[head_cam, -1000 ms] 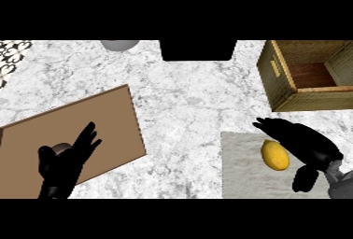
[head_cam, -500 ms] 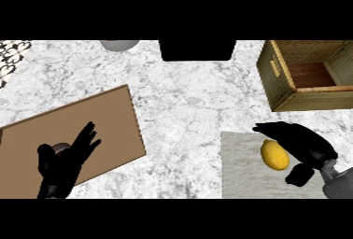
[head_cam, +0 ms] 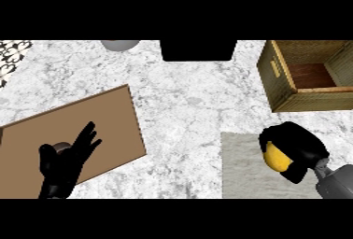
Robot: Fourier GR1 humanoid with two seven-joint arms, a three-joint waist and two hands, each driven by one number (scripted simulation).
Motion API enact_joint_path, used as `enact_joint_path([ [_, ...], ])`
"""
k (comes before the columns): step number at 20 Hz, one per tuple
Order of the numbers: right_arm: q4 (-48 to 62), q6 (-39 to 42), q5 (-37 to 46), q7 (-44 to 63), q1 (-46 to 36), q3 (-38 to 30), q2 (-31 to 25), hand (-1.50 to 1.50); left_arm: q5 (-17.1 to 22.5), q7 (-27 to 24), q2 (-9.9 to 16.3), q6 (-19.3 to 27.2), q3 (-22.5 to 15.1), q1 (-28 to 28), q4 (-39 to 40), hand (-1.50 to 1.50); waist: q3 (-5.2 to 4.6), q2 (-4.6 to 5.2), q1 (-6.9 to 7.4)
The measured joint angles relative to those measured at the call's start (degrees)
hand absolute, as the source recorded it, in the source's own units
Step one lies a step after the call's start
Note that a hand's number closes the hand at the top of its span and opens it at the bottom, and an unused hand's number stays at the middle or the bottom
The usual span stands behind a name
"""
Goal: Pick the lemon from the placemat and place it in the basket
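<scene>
At the near right, the right hand curls round the lemon over the grey placemat. At the near left, the left hand rests with fingers spread above a brown board on the marble desk. The basket stands at the far right, apart from the lemon

Lemon half hidden under right robot hand; basket cut off at right edge.
</scene>
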Motion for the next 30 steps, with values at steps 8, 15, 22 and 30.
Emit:
enact_joint_path([
  [8,-7.3,4.9,2.2,19.0,-0.4,0.7,9.0,1.50,0.4,0.8,0.4,-0.1,0.7,0.8,-0.7,0.00,-0.18,-0.22,-0.85],
  [15,-20.1,8.4,3.5,37.6,-2.4,-0.4,18.4,1.50,0.3,0.6,0.2,0.3,1.1,1.5,-0.9,0.00,-0.01,-0.32,-1.50],
  [22,-32.4,-2.0,-3.3,44.5,-4.9,-11.2,31.3,1.50,0.9,0.5,0.4,-0.1,1.4,2.2,-1.6,0.00,-0.07,-0.12,-1.89],
  [30,-41.5,0.4,-7.7,57.3,-19.3,-26.0,31.5,1.50,0.2,-0.3,0.3,-0.2,1.0,2.0,-1.4,0.00,-0.22,-0.09,-1.37],
])
